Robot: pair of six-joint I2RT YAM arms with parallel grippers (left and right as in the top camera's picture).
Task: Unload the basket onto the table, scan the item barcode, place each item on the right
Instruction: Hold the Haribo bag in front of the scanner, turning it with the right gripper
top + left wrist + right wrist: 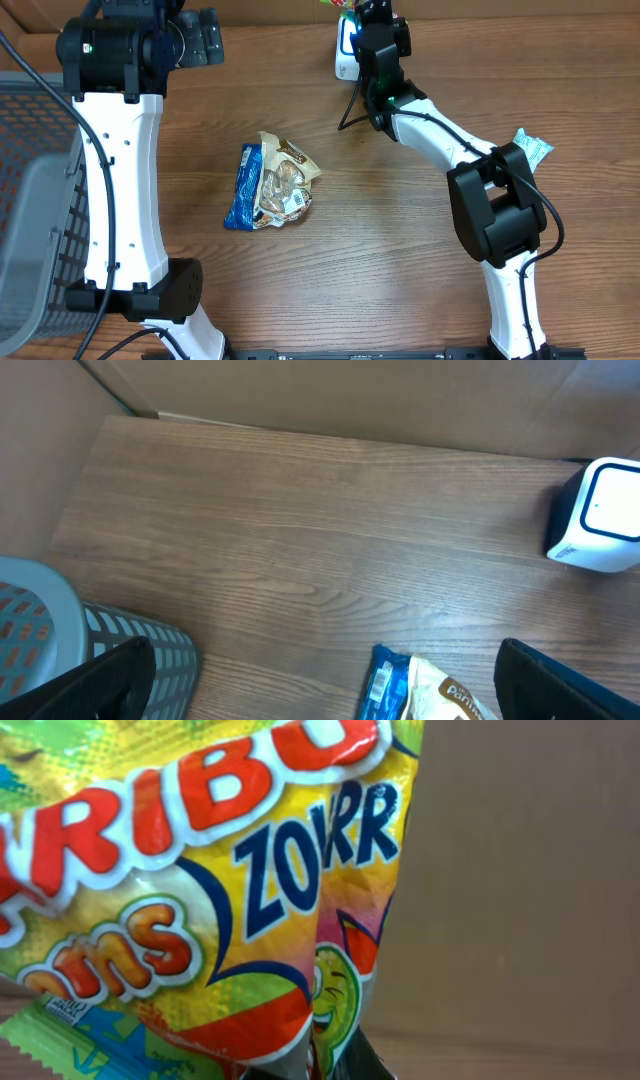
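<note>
right arm (440, 140): stretched to the scanner (345, 58)
right end effector (372, 25): clamped on candy bag (200, 870)
left arm (120, 180): raised over tabletop (400, 260)
left end effector (205, 38): spread wide

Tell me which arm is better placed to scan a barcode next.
Right. The right gripper is shut on the candy bag, up at the scanner. The left gripper is open and empty, farther away, and the snack bag lies untouched mid-table.

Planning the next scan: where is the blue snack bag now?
Overhead view: the blue snack bag lies mid-table, right of the grey basket and apart from the white scanner.
</note>
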